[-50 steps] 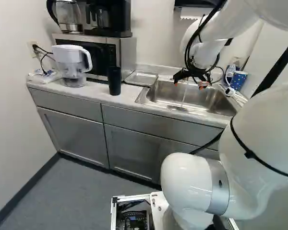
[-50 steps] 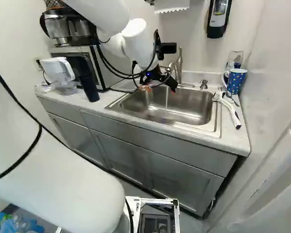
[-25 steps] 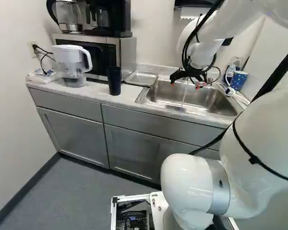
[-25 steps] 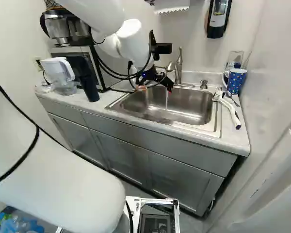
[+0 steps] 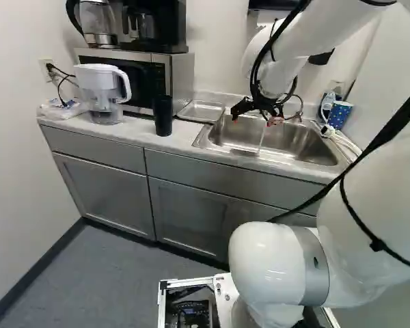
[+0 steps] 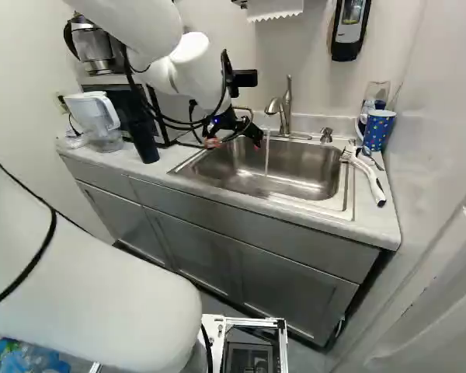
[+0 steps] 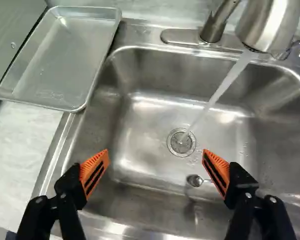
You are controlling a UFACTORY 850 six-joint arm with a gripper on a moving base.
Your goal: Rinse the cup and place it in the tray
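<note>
Over the sink's left part, my gripper hangs empty in the left base view. In the wrist view the gripper stands wide open, orange pads far apart, with only sink basin beneath. A tall dark cup is upright on the counter in front of the microwave. Between that cup and the sink lies the bare metal tray. Water runs from the faucet onto the drain. A blue dotted mug stands behind the sink's right corner.
A small spoon-like metal item lies in the sink. A white-handled brush rests along the sink's right edge. The microwave and a water pitcher occupy the counter's left part.
The arm has carried the open gripper leftward over the sink, toward the tray side, away from the running water. The base, cup and tray have stayed put.
</note>
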